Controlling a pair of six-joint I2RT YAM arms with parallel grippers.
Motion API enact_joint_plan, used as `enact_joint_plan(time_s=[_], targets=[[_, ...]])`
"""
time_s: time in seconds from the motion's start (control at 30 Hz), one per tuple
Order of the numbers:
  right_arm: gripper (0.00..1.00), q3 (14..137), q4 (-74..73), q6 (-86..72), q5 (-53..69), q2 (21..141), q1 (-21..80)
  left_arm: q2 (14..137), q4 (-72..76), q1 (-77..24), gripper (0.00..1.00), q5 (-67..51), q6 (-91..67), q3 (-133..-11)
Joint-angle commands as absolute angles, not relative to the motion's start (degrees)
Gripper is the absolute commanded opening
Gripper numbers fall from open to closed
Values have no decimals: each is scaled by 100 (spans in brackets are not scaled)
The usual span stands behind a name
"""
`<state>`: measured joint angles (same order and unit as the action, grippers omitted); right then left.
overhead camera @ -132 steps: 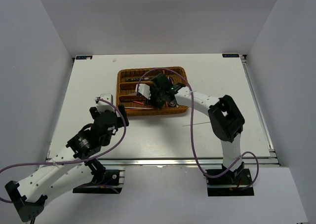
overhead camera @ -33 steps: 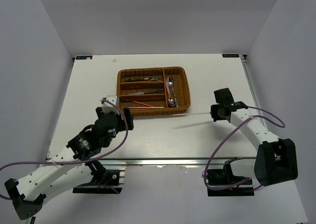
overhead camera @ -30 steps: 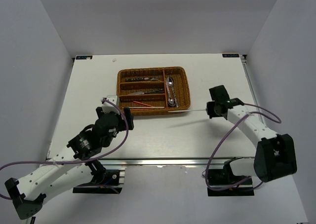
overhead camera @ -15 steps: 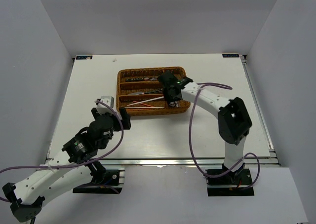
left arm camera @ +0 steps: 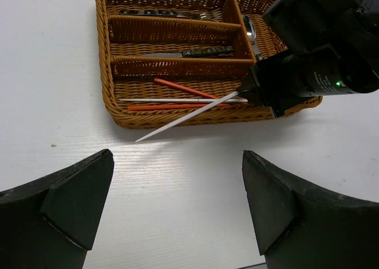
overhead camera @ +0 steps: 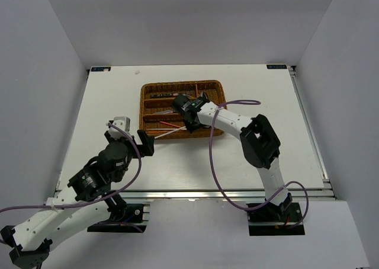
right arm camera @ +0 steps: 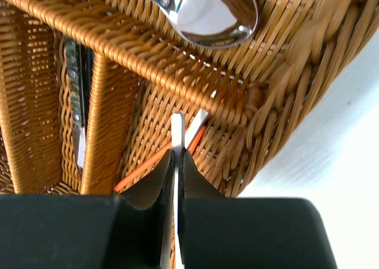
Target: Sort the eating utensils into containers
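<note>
Wicker tray (overhead camera: 143, 106) upper centre; right gripper (left arm camera: 244, 92) over its lowest slot, pinching the white chopstick (left arm camera: 186, 117), whose tip overhangs the rim toward lower left. Released while slanted, it could tip out. Left gripper (left arm camera: 177, 204) gapes empty.

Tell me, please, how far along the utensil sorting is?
Nearly done. Done: a shiny metal spoon lies in the brown woven wicker tray's crosswise slot, silver cutlery in the far long slots, red chopsticks and one white chopstick in the near slot. In hand: the right jaws are shut on another thin white chopstick, its free end poking over the near wall. Remaining: laying it in. The left jaws stand open, empty.
</note>
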<state>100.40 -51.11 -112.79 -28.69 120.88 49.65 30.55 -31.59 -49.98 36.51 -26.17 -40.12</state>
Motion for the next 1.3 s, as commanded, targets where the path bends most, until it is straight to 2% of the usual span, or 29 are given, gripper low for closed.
enact_joint_plan(time_s=[0.0, 0.83, 0.97, 1.07, 1.27], targets=[[0, 10178, -5362, -13675, -3269, 12138, 4931, 3058, -3085, -5045, 98, 3507, -2584, -3990], [0, 10696, -4466, -14265, -3313, 12656, 4685, 3067, -3182, -5502, 98, 3814, -2707, -3981], [53, 10591, -4184, -13967, -3524, 12560, 4685, 3094, -3208, -5555, 98, 3841, -2716, -3990], [67, 10345, -3947, -13931, -3533, 12384, 4685, 3085, -3199, -5572, 98, 3832, -2716, -3981], [72, 9880, -3262, -13475, -3761, 11752, 4728, 3076, -3234, -5599, 98, 3946, -2733, -4008]])
